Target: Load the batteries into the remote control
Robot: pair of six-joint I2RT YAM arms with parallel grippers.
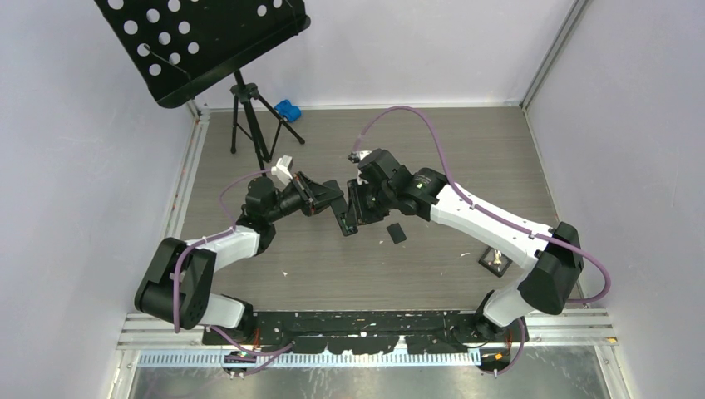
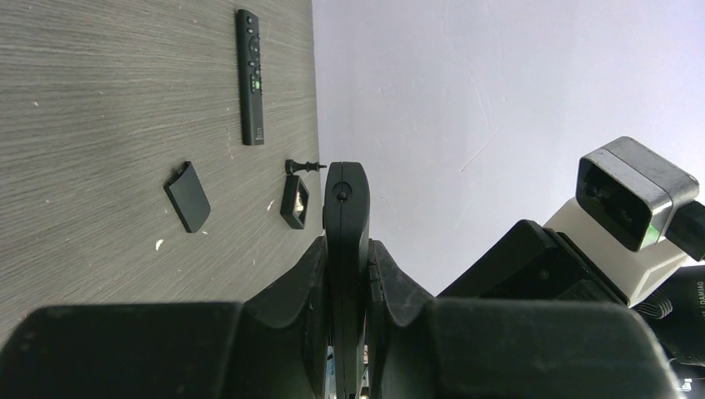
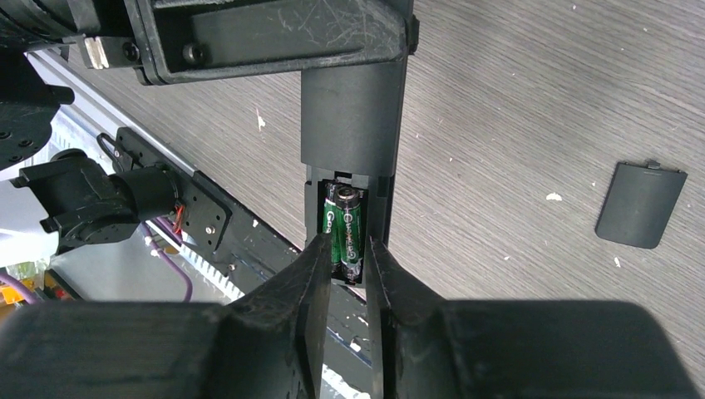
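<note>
My left gripper (image 2: 346,274) is shut on a black remote control (image 2: 346,208) and holds it above the table; it shows in the top view (image 1: 342,214). In the right wrist view the remote's (image 3: 349,116) back compartment is open, with two green batteries (image 3: 349,229) lying in it. My right gripper (image 3: 345,258) has its fingers (image 3: 283,307) narrowly apart, over the batteries and holding nothing. The flat black cover (image 3: 640,204) lies on the table to the right, as the top view (image 1: 396,233) also shows. No other batteries are in view.
A second slim remote (image 2: 251,76), the cover (image 2: 188,196), a small black square part (image 2: 294,202) and a screw (image 2: 303,165) lie on the table. A music stand (image 1: 208,41) and a blue object (image 1: 288,109) are at the back. A small block (image 1: 495,263) sits at the right.
</note>
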